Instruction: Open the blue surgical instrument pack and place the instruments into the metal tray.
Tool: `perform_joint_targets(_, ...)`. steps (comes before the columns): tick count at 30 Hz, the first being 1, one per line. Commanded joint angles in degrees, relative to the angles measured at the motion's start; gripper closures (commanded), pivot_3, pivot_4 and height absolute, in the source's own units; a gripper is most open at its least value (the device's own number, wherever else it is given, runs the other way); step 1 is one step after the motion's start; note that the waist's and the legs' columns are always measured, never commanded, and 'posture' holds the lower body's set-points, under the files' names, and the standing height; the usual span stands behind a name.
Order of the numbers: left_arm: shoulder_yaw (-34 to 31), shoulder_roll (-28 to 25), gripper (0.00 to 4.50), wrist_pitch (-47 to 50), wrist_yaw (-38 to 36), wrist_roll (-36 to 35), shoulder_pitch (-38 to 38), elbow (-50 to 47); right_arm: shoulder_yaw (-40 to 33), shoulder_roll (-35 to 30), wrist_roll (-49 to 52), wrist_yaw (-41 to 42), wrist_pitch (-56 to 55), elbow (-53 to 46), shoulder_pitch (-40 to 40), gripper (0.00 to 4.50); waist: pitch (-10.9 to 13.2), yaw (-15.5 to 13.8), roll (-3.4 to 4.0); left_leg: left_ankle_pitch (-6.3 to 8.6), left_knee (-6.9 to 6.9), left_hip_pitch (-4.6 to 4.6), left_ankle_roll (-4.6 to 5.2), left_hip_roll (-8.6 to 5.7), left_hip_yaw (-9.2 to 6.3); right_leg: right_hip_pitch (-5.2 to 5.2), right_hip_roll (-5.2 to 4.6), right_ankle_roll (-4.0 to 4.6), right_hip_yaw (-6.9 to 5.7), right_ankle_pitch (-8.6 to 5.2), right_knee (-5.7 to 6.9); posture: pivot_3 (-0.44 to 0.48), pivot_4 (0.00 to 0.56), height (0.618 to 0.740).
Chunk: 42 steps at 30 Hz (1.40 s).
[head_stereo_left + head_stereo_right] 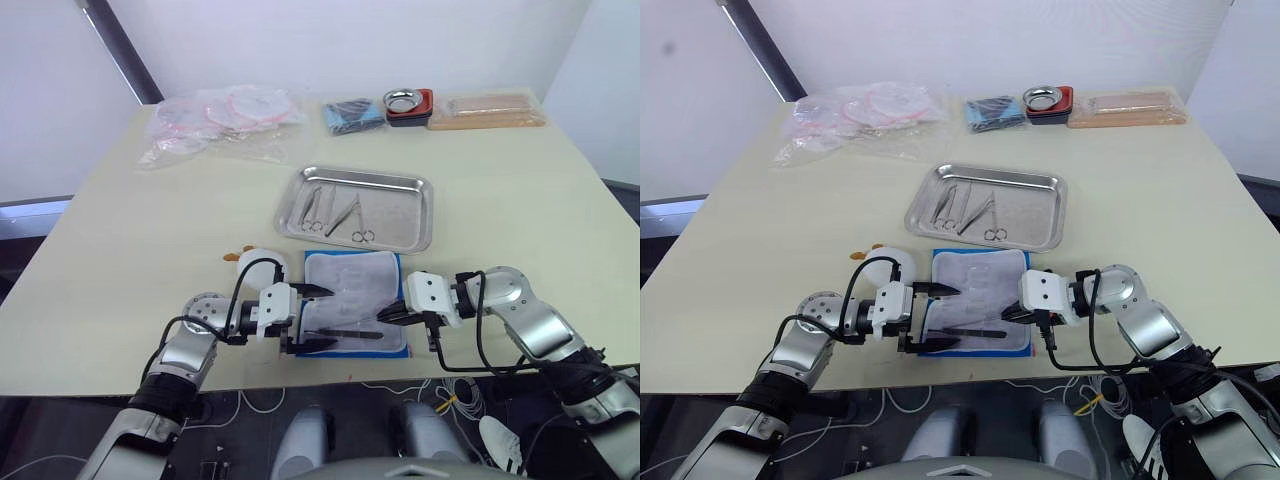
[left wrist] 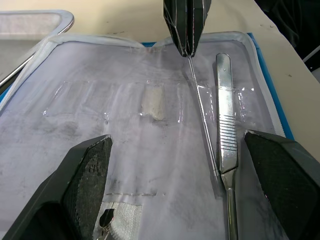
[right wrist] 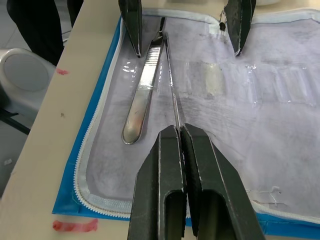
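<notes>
The blue surgical instrument pack [image 1: 353,300] lies unzipped and spread flat at the near edge of the desk [image 1: 120,230], its grey-white padded lining facing up and a blue border with white zipper teeth showing around it. It sits just in front of the metal tray [image 1: 420,215], apart from it by a narrow strip of desk. Inside the tray lie several instruments [image 1: 335,213], ring-handled pieces among them, grouped toward its left and middle. Two items remain on the pack lining: a flat silvery handle [image 2: 226,120] with a ribbed grip, and beside it a thin metal probe [image 2: 202,120] lying nearly parallel. The right gripper [image 3: 179,131] is over the right part of the pack with its two black fingers pressed together on one end of the thin probe, pinching it. The left gripper [image 2: 175,165] is over the left part of the pack with its fingers spread wide and nothing between them; its fingertips hang above the lining, one to either side of the two remaining items. The two grippers face each other across the pack. At the far edge of the desk sit clear plastic bags [image 1: 225,115] with pink and white contents, a smaller blue packet [image 1: 352,113], a small round metal bowl [image 1: 403,100] in a red holder, and a flat tan tray [image 1: 488,108].
</notes>
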State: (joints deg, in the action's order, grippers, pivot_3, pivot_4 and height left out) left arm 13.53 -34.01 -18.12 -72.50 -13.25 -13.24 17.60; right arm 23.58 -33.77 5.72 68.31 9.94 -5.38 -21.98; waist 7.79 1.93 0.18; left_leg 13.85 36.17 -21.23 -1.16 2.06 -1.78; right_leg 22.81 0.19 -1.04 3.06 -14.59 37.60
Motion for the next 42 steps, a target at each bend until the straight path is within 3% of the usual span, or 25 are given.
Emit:
perform_joint_targets(1,4.09,-0.34,0.0,1.45,0.11,6.67,3.33,8.44,-3.07,-1.01,1.79,0.07,1.06,-4.0,-1.82,4.48,0.01,0.0,0.0,0.0,0.0,0.0,0.0,0.01,0.0,0.0,-0.01,0.0,0.0,0.0,0.0,0.0,0.15,0.74)
perform_joint_targets(15,4.38,0.83,0.0,-0.22,-0.1,6.8,2.7,10.63,-6.62,-8.36,2.78,2.36,1.5,-6.07,-1.7,4.48,0.02,-0.17,0.02,0.01,-0.02,-0.04,0.0,0.0,-0.02,-0.01,-0.2,-0.05,-0.07,-0.02,-0.11,0.0,0.15,0.74)
perform_joint_targets(31,4.48,1.75,0.0,-0.79,-0.87,7.25,1.76,11.76,-15.99,-18.83,8.33,8.68,-2.06,-4.43,1.36,4.48,0.07,-1.16,0.15,0.02,-0.14,-0.15,0.01,-0.01,-0.08,-0.02,-0.24,-0.06,-0.21,-0.02,-0.45,0.0,0.15,0.74)
perform_joint_targets(39,4.58,1.99,0.0,-0.75,-1.02,7.34,1.73,11.7,-19.65,-18.55,11.96,7.28,1.86,-1.87,0.46,4.48,0.08,-1.16,0.19,0.02,-0.17,-0.21,0.01,-0.03,-0.12,-0.01,-0.23,-0.06,-0.26,-0.02,-0.52,0.0,0.15,0.74)
perform_joint_targets(42,4.6,2.17,0.0,-0.54,-1.04,7.29,1.47,11.69,-20.68,-14.42,13.03,0.5,7.84,-1.51,-0.17,4.48,0.08,-1.15,0.22,0.02,-0.17,-0.25,0.01,-0.06,-0.12,-0.01,-0.22,-0.06,-0.28,-0.02,-0.54,0.0,0.15,0.74)
